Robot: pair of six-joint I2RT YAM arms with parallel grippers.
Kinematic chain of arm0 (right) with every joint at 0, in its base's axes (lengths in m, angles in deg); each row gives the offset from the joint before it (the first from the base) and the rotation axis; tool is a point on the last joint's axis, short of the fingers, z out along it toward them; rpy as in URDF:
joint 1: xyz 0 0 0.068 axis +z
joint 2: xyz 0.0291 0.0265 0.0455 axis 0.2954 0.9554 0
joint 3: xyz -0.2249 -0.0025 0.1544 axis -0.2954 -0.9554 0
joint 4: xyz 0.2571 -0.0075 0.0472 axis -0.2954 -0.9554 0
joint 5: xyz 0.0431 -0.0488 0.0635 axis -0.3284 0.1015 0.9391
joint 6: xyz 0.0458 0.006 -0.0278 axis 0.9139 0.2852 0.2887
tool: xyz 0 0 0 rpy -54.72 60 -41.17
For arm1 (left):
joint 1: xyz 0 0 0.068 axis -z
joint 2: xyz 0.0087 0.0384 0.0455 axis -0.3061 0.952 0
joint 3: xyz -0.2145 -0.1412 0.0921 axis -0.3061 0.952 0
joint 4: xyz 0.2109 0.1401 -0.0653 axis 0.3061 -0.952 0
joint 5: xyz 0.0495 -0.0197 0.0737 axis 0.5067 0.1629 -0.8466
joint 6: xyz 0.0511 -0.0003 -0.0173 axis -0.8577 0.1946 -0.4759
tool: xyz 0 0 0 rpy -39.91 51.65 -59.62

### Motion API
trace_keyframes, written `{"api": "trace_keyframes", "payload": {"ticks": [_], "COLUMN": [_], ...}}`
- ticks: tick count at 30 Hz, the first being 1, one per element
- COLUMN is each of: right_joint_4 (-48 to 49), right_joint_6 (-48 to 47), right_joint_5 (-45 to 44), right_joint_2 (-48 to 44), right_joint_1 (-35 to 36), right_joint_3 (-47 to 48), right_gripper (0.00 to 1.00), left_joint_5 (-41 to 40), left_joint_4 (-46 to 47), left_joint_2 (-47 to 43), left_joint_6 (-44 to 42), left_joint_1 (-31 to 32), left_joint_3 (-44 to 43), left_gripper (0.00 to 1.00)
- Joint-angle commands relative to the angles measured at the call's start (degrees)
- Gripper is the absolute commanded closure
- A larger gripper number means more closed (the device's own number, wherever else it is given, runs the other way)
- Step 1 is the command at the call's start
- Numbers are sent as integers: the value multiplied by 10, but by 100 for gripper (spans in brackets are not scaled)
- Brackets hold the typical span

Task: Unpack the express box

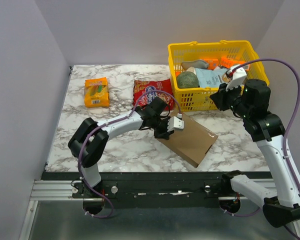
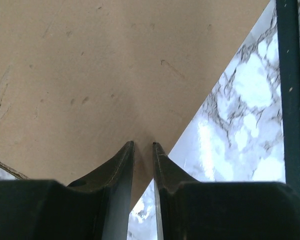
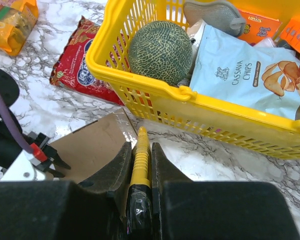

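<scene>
The express box (image 1: pixel 192 140) is a flat plain brown cardboard mailer lying skewed on the marble table, in front of the yellow basket. My left gripper (image 1: pixel 165 130) is at the box's near-left corner. In the left wrist view its jaws (image 2: pixel 142 144) stand almost closed with nothing between them, tips against the cardboard (image 2: pixel 90 75) near its edge. My right gripper (image 1: pixel 220 97) hovers above the table between basket and box. It is shut (image 3: pixel 141 145) on a thin yellow ribbed tool (image 3: pixel 140 157) that points toward the box corner (image 3: pixel 92 147).
The yellow basket (image 1: pixel 200 100) at the back right holds a melon (image 3: pixel 160 50), a cassava chips bag (image 3: pixel 240 75) and other packs. A red snack bag (image 1: pixel 150 90) lies left of it, and an orange pack (image 1: pixel 96 91) farther left. Grey walls enclose the table.
</scene>
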Motion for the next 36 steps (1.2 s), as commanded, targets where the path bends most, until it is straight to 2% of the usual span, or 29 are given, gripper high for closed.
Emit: {"api": "trace_keyframes", "payload": {"ticks": [1, 6, 13, 15, 23, 28, 31, 36], "right_joint_4": [24, 24, 20, 22, 30, 41, 46, 52], "right_joint_6": [-1, 1, 8, 9, 11, 15, 13, 14], "right_joint_5": [0, 5, 23, 26, 29, 33, 34, 47], "right_joint_2": [5, 5, 3, 4, -7, -17, -22, -22], "right_joint_1": [-4, -4, -4, -4, -4, -4, -4, -4], "right_joint_3": [3, -3, -14, -18, -39, -53, -61, -63], "right_gripper": [100, 100, 100, 100, 100, 100, 100, 100], "left_joint_5": [-119, -150, -231, -243, -255, -284, -305, -323], "left_joint_4": [-95, -113, -82, -75, -100, -120, -112, -88], "left_joint_2": [-11, -61, -205, -222, -257, -319, -365, -386], "left_joint_6": [-76, -166, -309, -315, -255, -292, -298, -299], "left_joint_1": [-49, -121, -141, -142, -165, -225, -232, -232], "left_joint_3": [82, 156, 320, 355, 406, 466, 503, 525], "left_gripper": [71, 73, 73, 73, 74, 76, 77, 76]}}
